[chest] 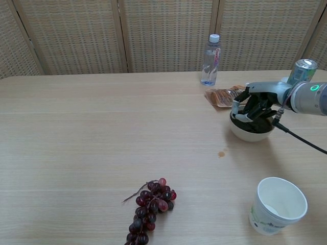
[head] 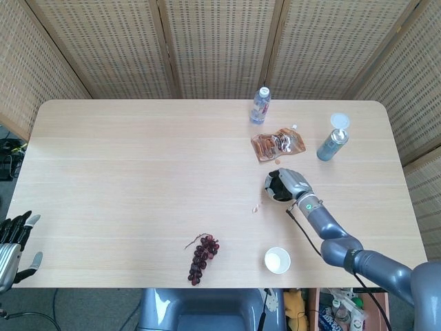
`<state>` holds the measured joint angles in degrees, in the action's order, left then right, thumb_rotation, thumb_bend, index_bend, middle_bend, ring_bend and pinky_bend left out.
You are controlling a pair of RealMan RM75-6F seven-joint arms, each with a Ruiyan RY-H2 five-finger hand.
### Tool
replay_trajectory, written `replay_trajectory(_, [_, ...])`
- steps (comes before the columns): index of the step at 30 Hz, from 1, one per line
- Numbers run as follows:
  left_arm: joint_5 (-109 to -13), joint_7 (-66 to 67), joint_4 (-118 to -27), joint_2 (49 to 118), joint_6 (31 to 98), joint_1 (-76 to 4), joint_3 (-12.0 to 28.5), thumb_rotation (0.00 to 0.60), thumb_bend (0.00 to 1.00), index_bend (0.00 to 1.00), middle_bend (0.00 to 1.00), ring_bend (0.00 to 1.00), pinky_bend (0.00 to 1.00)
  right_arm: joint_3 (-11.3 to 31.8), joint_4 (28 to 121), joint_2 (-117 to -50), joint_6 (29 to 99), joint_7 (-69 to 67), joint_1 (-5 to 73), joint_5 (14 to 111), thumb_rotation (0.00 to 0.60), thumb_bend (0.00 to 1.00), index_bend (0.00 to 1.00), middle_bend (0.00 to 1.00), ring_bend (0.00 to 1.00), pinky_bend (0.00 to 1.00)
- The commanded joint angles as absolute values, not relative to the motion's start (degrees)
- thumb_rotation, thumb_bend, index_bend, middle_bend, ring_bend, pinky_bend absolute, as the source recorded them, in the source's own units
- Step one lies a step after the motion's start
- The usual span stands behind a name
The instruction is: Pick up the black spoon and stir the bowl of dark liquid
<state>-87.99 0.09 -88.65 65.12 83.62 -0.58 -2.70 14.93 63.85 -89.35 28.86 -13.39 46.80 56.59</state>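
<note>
A white bowl (head: 271, 187) of dark liquid (chest: 259, 125) stands right of the table's middle; its wall also shows in the chest view (chest: 246, 133). My right hand (head: 291, 183) hovers over the bowl's rim, fingers curled down into it (chest: 254, 105). It grips the black spoon, which is barely separable from the dark fingers and the liquid. My left hand (head: 14, 241) hangs off the table's front left corner, holding nothing, fingers apart.
A snack packet (head: 277, 145) lies just behind the bowl, with a water bottle (head: 260, 105) further back and a can (head: 333, 143) to the right. A paper cup (head: 277, 260) and grapes (head: 202, 258) sit near the front edge. A small stain (chest: 222, 153) marks the table left of the bowl.
</note>
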Motion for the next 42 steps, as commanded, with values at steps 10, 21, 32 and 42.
replay_trajectory(10, [-87.6,0.7,-89.2,65.0,83.5,-0.5,-2.8,0.6,0.44,0.0,0.0,0.0,0.0,16.0,58.3,-90.6,27.1,-13.5,48.5,54.5,0.6,0.99,0.84,0.99,1.0,1.0])
replay_trajectory(21, [-87.2,0.7,-89.0,64.9,83.6,-0.1,-2.9,0.6,0.44,0.0,0.0,0.0,0.0,17.1,55.2,-93.4,26.1,-13.8,50.7,55.0,0.6,0.99,0.84,0.99,1.0,1.0])
replay_trajectory(32, [-87.4,-0.2,-88.2,65.2,83.6,-0.1,-3.0,0.6,0.44,0.0,0.0,0.0,0.0,15.7,62.1,-90.9,26.8,-13.3,49.2,56.1,0.6,0.99,0.84,0.99,1.0,1.0])
replay_trajectory(42, [-87.7,-0.4,-88.1,65.3,83.7,-0.1,-3.0,0.6,0.44,0.0,0.0,0.0,0.0,14.6,64.0,-88.3,27.9,-12.4,47.7,56.2,0.6,0.93,0.79,0.98,1.0,1.0])
